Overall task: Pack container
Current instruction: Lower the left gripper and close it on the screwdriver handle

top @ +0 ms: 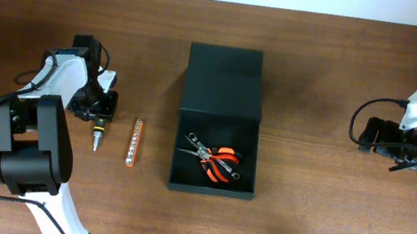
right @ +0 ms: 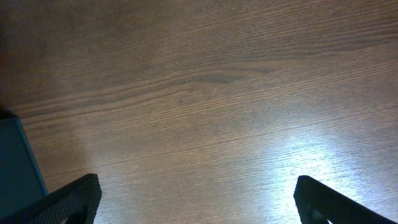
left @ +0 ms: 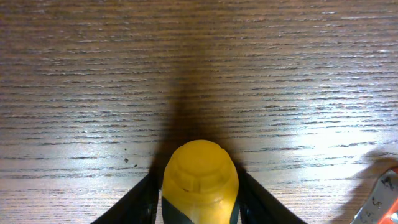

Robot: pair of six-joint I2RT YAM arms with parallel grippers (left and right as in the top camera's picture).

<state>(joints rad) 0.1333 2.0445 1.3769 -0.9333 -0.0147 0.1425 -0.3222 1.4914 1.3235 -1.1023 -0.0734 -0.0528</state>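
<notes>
So, left gripper (left: 199,205): jaws set close on the screwdriver (left: 200,168), one black finger on each side of its handle; the fingers (left: 140,202) look to be touching it, so I judge the grip made or very nearly so.
Screwdriver: rounded yellow cap, smooth plastic, with dark grip panels below it; it lies on the counter (top: 325,68) at the left, metal tip pointing near.
Step in hand: taking up the screwdriver, the next tool to go into the box.
Next move: a firm hold on the slick round handle, a straight lift, then a carry rightward past the bit strip (top: 132,143) to the open box, and a low release clear of the tools inside.
Bit strip: slim orange bar with a row of small metal pieces, lying just right of the screwdriver and apart from it.
Container (top: 175,149): mid-counter, square, matte dark and rigid, with its flap lid (top: 222,81) folded back to the far side.
Pliers (top: 218,162): orange-and-black handles and bright metal, already lying inside the box.
Right gripper (right: 199,199): jaws wide apart, holding nothing, at the far right over bare wood.
Counter: brown wood with fine straight grain.
</notes>
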